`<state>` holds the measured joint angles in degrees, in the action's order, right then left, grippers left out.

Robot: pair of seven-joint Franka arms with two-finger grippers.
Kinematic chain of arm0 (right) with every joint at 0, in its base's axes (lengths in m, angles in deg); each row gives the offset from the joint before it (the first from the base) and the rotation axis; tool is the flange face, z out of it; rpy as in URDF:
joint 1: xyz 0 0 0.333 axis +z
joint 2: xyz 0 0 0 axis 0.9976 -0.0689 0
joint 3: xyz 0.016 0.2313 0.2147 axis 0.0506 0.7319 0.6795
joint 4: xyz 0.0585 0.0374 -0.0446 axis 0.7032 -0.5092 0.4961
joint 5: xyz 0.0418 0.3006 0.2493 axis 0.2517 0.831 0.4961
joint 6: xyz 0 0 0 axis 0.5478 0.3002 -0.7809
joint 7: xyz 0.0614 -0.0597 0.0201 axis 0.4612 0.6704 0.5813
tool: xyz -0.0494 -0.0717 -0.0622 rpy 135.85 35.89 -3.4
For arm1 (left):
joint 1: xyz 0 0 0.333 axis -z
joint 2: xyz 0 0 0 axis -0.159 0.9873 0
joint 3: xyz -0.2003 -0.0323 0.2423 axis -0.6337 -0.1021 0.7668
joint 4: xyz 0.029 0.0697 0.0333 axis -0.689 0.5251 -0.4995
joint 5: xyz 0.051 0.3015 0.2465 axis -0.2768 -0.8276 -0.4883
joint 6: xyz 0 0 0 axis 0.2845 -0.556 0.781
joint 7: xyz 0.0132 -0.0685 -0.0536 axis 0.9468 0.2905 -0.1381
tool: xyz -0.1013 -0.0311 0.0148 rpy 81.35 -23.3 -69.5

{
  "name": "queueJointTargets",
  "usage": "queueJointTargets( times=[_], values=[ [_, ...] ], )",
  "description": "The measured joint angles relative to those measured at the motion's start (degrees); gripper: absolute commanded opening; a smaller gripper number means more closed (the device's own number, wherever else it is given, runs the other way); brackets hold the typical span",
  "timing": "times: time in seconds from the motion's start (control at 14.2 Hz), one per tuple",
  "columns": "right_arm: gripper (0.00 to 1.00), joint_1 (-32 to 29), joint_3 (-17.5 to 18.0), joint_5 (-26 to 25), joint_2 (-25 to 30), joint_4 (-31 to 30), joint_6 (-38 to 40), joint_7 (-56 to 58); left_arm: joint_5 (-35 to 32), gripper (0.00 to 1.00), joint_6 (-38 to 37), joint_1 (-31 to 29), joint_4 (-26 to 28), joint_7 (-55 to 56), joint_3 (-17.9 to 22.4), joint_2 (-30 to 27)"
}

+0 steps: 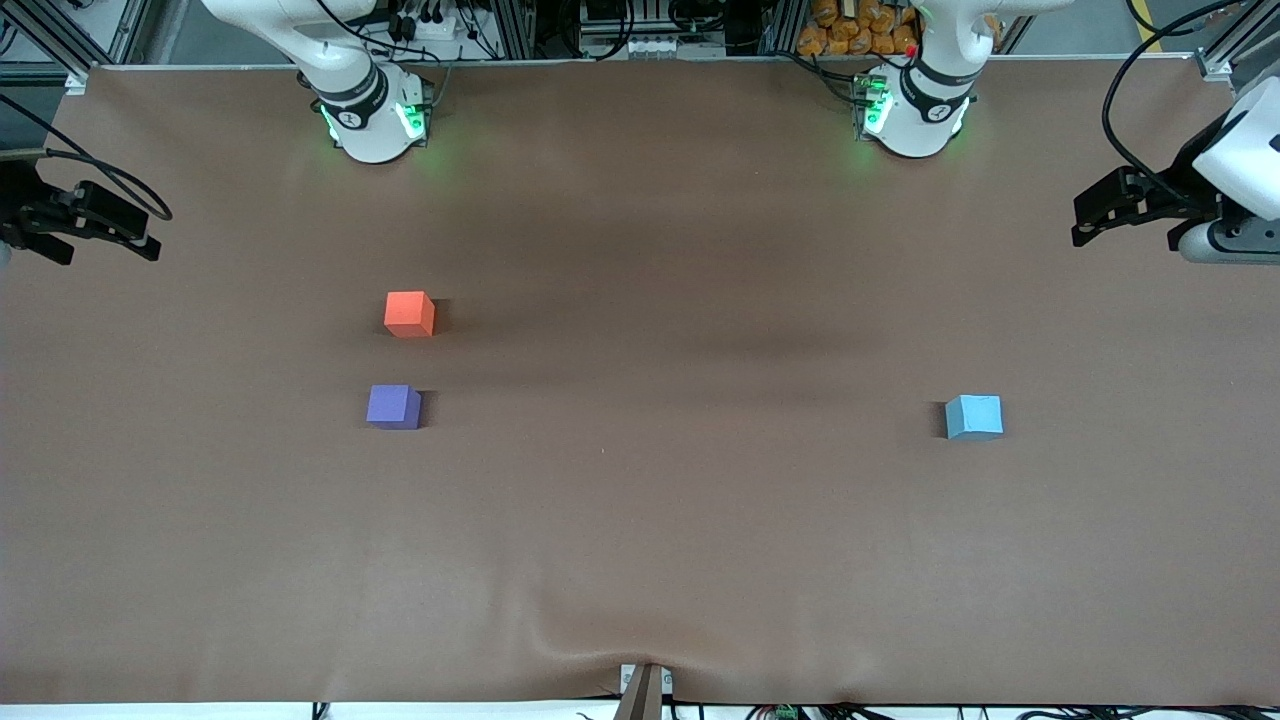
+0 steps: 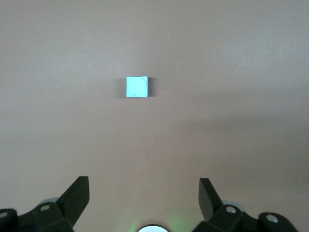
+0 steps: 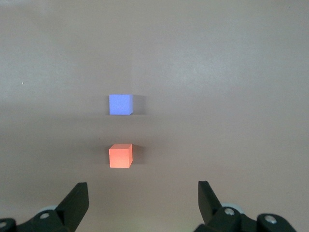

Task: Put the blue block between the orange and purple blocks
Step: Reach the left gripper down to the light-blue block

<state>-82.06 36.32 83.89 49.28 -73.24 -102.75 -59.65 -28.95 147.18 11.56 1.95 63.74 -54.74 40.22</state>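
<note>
The blue block (image 1: 974,417) sits on the brown table toward the left arm's end; it also shows in the left wrist view (image 2: 137,87). The orange block (image 1: 409,314) and the purple block (image 1: 393,407) sit toward the right arm's end, the orange one farther from the front camera, with a narrow gap between them. Both show in the right wrist view, orange (image 3: 120,155) and purple (image 3: 120,104). My left gripper (image 1: 1082,222) (image 2: 143,193) is open and empty, high over the table's edge. My right gripper (image 1: 100,225) (image 3: 143,195) is open and empty over the other edge.
The two robot bases (image 1: 370,115) (image 1: 912,112) stand along the table's back edge. The brown table cover (image 1: 640,500) has a wrinkle by a clamp (image 1: 643,688) at the front edge.
</note>
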Motion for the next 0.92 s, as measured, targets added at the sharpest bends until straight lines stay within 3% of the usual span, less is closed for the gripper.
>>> queueJointTargets(
  times=[0.49,0.92],
  values=[
    [1.00,0.00,0.00,-0.44,0.00,-0.01,0.02,0.00,-0.03,1.00,0.00,-0.03,0.23,0.00,0.05,1.27],
    [1.00,-0.01,-0.03,-0.46,0.00,-0.10,0.07,0.00,-0.34,1.00,2.64,-1.05,0.85,0.00,0.48,11.78]
  ],
)
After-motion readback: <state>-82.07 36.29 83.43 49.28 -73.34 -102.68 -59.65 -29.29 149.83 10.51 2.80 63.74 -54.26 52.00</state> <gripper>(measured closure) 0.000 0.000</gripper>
